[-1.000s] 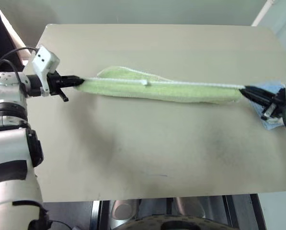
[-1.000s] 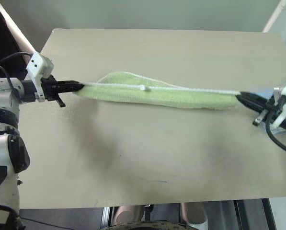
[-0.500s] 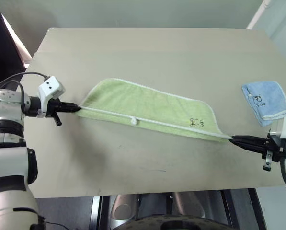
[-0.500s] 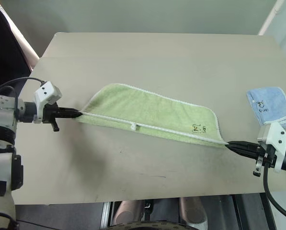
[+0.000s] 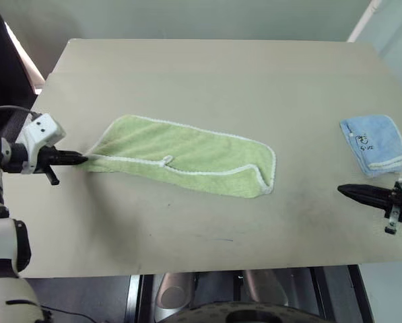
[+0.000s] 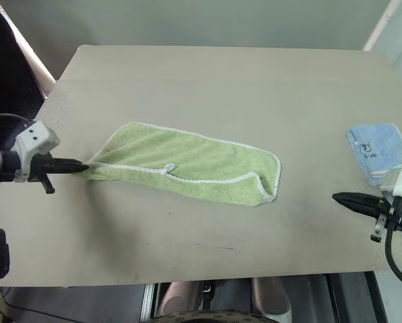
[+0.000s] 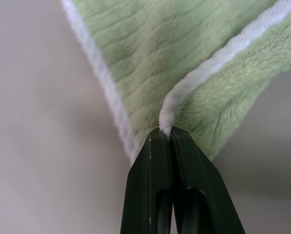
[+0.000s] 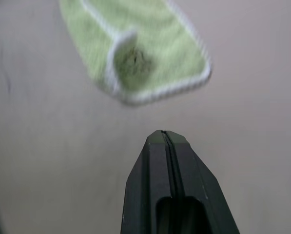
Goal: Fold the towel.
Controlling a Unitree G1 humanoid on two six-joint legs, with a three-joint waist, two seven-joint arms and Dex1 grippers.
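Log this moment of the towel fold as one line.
left gripper: shut on towel corner | right gripper: shut, empty, apart from towel | towel: lying on table

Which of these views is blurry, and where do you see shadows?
Right wrist view: the towel is smeared and soft, while the right gripper stays sharp. Left wrist view: towel pile crisp at the left gripper. Left eye view: even light, a faint shadow under the towel's near edge on the table.

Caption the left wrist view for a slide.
Left hand shut on the white-edged corner of the green towel lying on the table.
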